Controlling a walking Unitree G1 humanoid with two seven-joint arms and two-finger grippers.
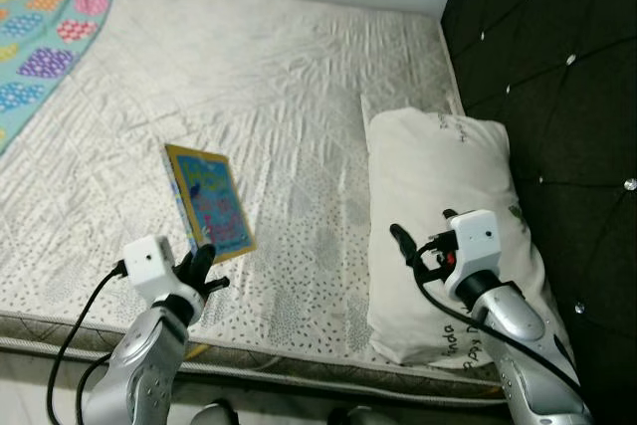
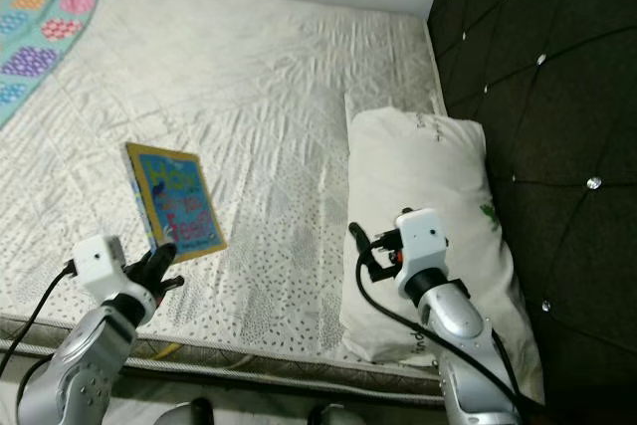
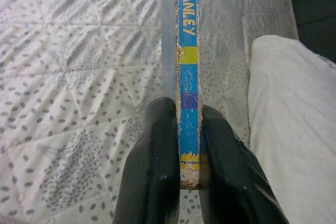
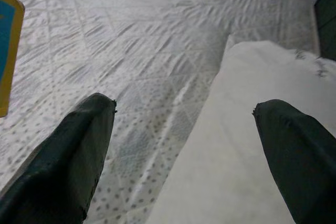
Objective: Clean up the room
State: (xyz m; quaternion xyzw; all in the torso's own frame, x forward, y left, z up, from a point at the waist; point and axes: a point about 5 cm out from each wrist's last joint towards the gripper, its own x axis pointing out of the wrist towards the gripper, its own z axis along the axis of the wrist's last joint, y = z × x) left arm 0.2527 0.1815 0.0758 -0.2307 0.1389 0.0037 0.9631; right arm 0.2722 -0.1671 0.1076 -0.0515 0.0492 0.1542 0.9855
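Above the mattress (image 1: 299, 97) near its front edge, book (image 1: 209, 201) held up at a tilt, left gripper (image 1: 202, 268) clamped on its near edge, spine between the fingers (image 3: 152, 171), right gripper (image 4: 184, 145) spread wide over the white pillow (image 1: 438, 196), gripping nothing, patterned blanket (image 1: 40, 37) far left.

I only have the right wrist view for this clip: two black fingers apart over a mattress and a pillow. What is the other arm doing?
Observer: The left end effector is shut on the spine of a book.
Operator: Is the book lifted?
Observer: Yes; it is held up at a tilt above the mattress near the front edge.
Operator: Anything else on the bed?
Observer: A patterned blanket lies at the far left corner.
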